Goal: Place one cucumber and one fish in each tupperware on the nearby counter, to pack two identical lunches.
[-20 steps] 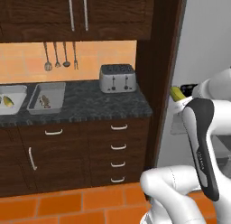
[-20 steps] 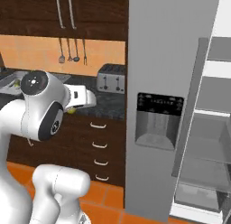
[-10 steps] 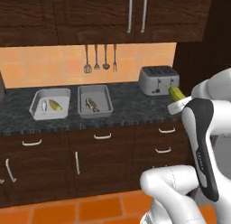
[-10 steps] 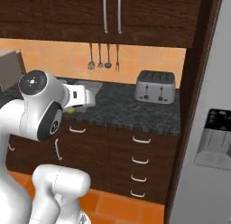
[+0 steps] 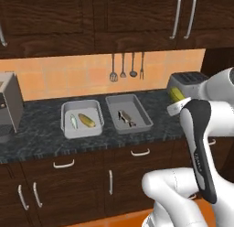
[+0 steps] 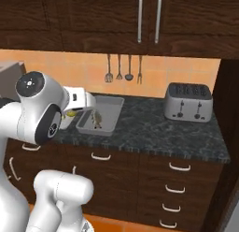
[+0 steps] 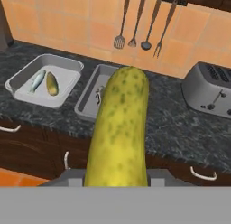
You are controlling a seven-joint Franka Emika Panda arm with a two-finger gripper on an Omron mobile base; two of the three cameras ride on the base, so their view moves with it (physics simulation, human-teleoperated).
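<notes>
Gripping cucumber (image 7: 119, 128), pincer (image 7: 117, 175) (counter edge (image 7: 180, 148) ahead)

The white arm rises from the lower right of the left base view, its dark-jointed upper link standing near upright and bending at the right edge of the frame. In the right base view it fills the left side, a round wrist joint at mid-left. The end effector (image 6: 70, 113) reaches forward from that joint, level, toward the centre. Its jaws are closed on a cucumber (image 7: 119, 128), which juts straight ahead in the hand view.
</notes>
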